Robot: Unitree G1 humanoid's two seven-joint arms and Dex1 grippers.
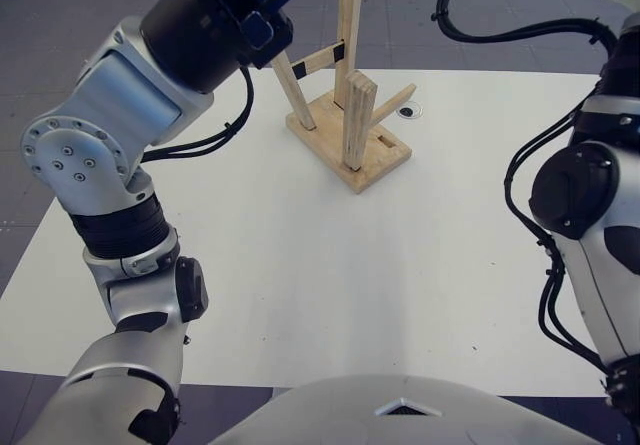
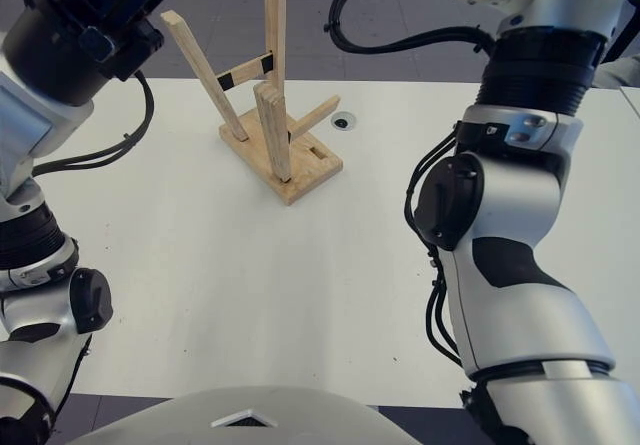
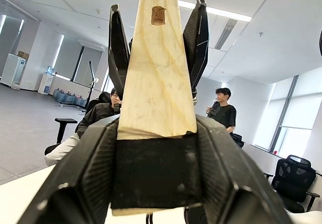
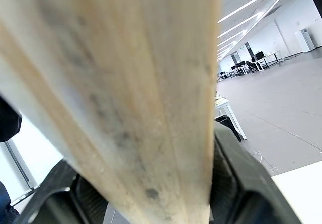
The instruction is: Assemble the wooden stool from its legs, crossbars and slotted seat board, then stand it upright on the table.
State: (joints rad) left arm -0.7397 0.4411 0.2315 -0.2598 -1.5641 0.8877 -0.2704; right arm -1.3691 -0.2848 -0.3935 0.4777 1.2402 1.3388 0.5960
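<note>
Upended at the far centre of the table (image 1: 300,295), the seat board (image 1: 370,160) carries its legs pointing up. On the stool's left, the left gripper (image 3: 157,140) has its fingers (image 3: 118,48) clamped on a black-banded wooden piece (image 3: 158,83), whose long axis runs straight out between them. The same wooden piece (image 1: 349,25) crosses the right gripper (image 4: 229,178); whether it grips cannot be told.

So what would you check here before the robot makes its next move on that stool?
1. Left jaws closed on a wooden piece: ok.
2. Seat board resting on the table: ok.
3. Legs straight: not ok, the slanted leg leans away from the tall leg.
4. Crossbar seated at both ends: cannot tell.
5. Second crossbar fitted: not ok, one end sticks out free.
6. Stool standing upright: not ok, its legs point up.
</note>
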